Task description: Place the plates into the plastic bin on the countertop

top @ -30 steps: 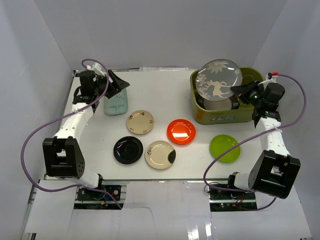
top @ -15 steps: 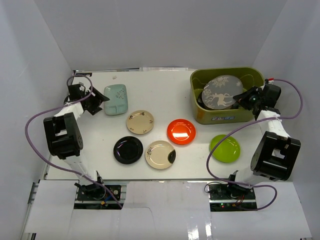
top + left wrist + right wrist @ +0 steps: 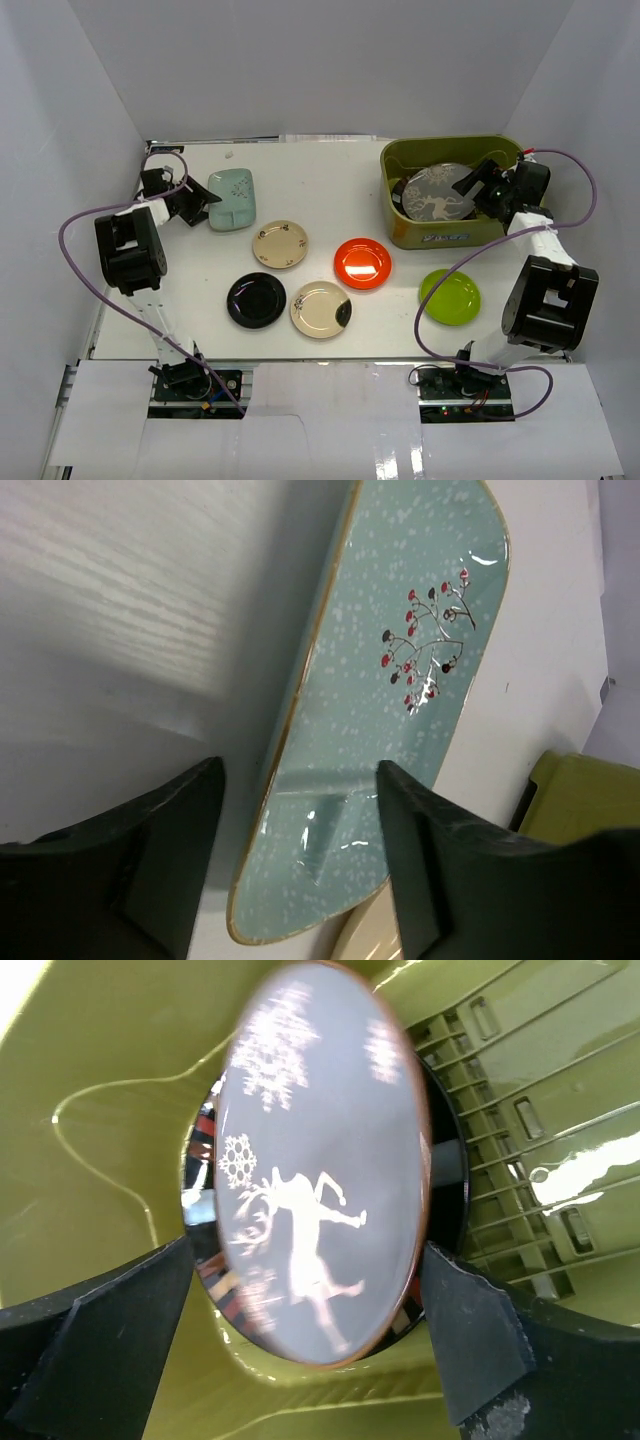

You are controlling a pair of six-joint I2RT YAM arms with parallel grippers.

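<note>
Right jaws are standing wide apart over the green bin (image 3: 452,141) at 1 o'clock of the surface (image 3: 320,180), gripping nothing. Grey deer plate (image 3: 320,1160) is lying below and between them, inside the bin, resting on darker plates.

Left jaws are gaping too, straddling the near rim of the pale-green plate (image 3: 400,680), not clamped. That plate is sitting at 10 o'clock of the surface, at 3 o'clock from the left jaws in the top view, with its long axis running roughly 12 to 6. Left arm is far nearer.

Plate is looking glazed, speckled and gold-edged, with a red-berry sprig. Cream (image 3: 280,244), black (image 3: 256,299), tan (image 3: 320,308), orange (image 3: 362,262) and lime (image 3: 449,296) plates are waiting mid-surface.
</note>
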